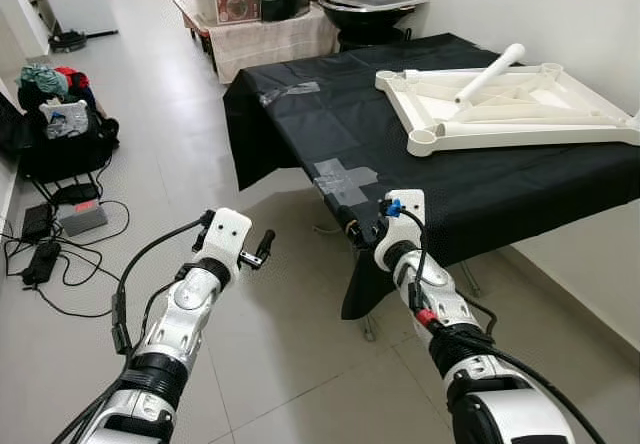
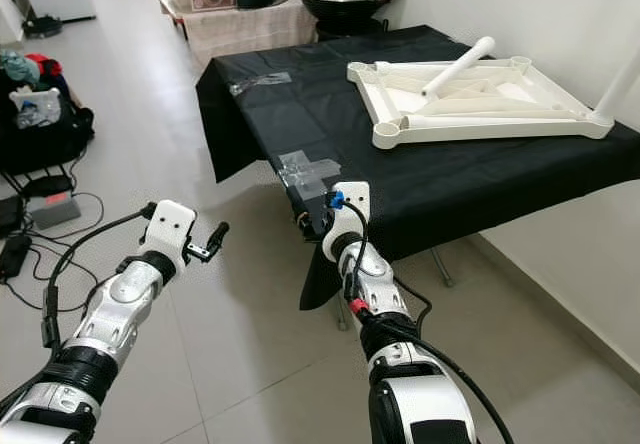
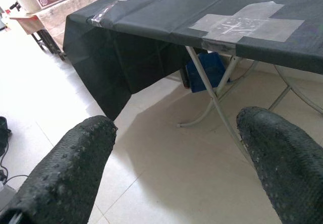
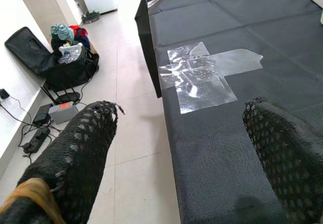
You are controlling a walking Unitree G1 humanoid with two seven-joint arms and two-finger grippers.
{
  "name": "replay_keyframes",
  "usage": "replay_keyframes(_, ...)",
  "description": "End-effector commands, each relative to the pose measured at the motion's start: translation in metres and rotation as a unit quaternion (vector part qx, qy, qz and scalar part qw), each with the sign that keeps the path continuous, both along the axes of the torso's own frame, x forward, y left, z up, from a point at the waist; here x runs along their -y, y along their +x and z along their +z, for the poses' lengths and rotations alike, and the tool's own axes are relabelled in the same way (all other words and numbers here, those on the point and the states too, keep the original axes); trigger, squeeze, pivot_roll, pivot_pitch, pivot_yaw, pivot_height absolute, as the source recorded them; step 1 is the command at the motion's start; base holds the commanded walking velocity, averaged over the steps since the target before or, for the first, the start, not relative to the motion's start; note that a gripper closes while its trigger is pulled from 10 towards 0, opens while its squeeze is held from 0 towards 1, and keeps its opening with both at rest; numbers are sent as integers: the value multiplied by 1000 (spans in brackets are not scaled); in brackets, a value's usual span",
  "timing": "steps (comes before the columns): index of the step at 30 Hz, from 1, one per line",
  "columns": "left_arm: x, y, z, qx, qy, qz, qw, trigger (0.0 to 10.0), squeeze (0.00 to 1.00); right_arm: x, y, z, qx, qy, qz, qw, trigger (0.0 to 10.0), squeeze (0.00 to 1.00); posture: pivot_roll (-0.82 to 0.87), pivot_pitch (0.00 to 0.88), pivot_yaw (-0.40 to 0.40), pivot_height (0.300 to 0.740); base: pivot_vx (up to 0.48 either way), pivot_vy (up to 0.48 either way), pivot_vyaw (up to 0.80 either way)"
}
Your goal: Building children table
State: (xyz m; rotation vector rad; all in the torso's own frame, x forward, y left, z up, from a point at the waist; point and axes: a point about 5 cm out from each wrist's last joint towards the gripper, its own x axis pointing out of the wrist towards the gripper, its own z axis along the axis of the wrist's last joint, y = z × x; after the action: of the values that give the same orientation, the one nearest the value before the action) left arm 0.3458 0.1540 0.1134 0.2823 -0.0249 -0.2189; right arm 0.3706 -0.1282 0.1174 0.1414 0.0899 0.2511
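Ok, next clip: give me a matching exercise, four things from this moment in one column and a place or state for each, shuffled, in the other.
Things:
1. white table frame
2. white table leg
3. clear tape patch
4. right gripper

Places or states:
A. stuck flat on the black cloth near the table's front corner
B. lying loose across the frame
C. upside down on the black cloth, at the far right
D. open, at the table's near edge

Pairs: 1-C, 2-B, 3-A, 4-D
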Motion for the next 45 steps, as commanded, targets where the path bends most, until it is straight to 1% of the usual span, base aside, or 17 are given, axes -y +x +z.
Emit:
replay_keyframes(1,-6,0,2,6,3,3,1000,10000,0,-4,2,5,12,9,4,1000,10000,0,-83,0,15,740,0,0,0)
replay_keyframes(7,-4,-3,6,27,-2,-9,1000,10000,0,-3,1,5,13,9,4,1000,10000,0,-86,0,12,740,0,0,0)
replay_keyframes(9,1,-5,8,38,3,-18,999,10000,0,-1,1,5,13,3,4,1000,10000,0,-88,0,0,740,0,0,0)
replay_keyframes(12,5,-6,9,48,4,-18,999,10000,0,2,0,4,10,-1,3,1000,10000,0,-84,0,-4,740,0,0,-800)
replay_keyframes(14,4,-9,11,53,-18,-15,998,10000,0,4,-1,4,16,-5,-2,1000,10000,0,-88,0,6,740,330,0,-297)
replay_keyframes(19,3,-11,14,56,-32,-15,998,10000,0,5,-2,5,22,-16,-1,1000,10000,0,-92,0,5,740,410,0,-320)
replay_keyframes(24,5,-16,26,69,-70,-23,995,10000,0,7,-4,18,63,-26,1,998,10000,0,-81,0,-1,740,480,0,-550)
replay_keyframes(26,5,-16,26,69,-70,-23,995,10000,0,7,-4,18,63,-26,1,998,10000,0,-81,0,-1,740,480,0,-575)
replay_keyframes(27,10,-18,35,80,-77,-34,993,10000,0,10,-2,35,94,-2,5,996,10000,0,-72,0,-2,740,480,0,-800)
replay_keyframes(29,10,-18,37,83,-78,-36,993,10000,0,10,-1,40,102,5,5,995,10000,0,-72,0,-2,740,480,0,-800)
replay_keyframes(31,11,-19,39,85,-79,-38,993,10000,0,11,-1,44,112,-3,2,994,10000,0,-73,0,-2,740,480,0,-400)
replay_keyframes(33,19,-20,50,98,-92,-54,989,10000,0,7,1,69,151,-13,18,988,10000,0,-77,0,3,740,480,0,0)
replay_keyframes(34,19,-20,50,98,-92,-54,989,10000,0,7,1,69,151,-13,18,988,10000,0,-77,0,3,740,480,0,0)
replay_keyframes(36,28,-22,61,109,-105,-74,986,10000,0,1,-2,89,181,-7,32,983,10000,0,-80,0,5,740,480,0,0)
replay_keyframes(39,31,-23,65,113,-109,-83,984,10000,0,0,-3,95,192,-10,37,981,10000,0,-82,0,2,740,480,0,0)
replay_keyframes(44,42,-24,82,135,-129,-114,976,10000,0,-4,-6,111,220,-22,51,974,10000,0,-84,0,-1,740,361,0,0)
replay_keyframes(45,43,-25,90,145,-143,-121,972,10000,0,-5,-7,113,211,-2,63,975,10000,0,-86,0,-5,740,270,0,-800)
